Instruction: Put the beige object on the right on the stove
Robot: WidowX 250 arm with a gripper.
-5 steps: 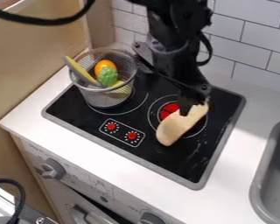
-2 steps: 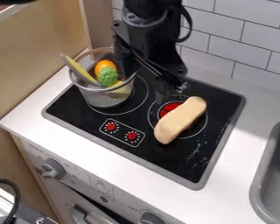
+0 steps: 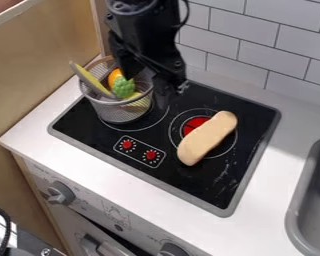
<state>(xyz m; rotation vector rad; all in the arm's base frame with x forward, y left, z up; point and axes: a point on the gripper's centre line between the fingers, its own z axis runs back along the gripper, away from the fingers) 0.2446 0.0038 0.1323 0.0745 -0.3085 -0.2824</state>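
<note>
The black gripper (image 3: 164, 97) hangs above the back left part of the stove, just right of the wire basket and apart from the beige object. Lying diagonally across the right burner is the beige object (image 3: 207, 138), an elongated, slightly curved piece that covers part of the burner's red centre. The black stove (image 3: 206, 186) has a grey rim and two red knobs drawn near its front.
A wire mesh basket (image 3: 122, 111) holding toy food, including a yellow piece, an orange one and a green one, stands on the left burner. The grey sink (image 3: 293, 210) is at the right edge. White tiles (image 3: 283, 60) line the back wall.
The gripper has let go of the beige object and moved left and back toward the basket. The beige object stays on the right burner, barely shifted.
</note>
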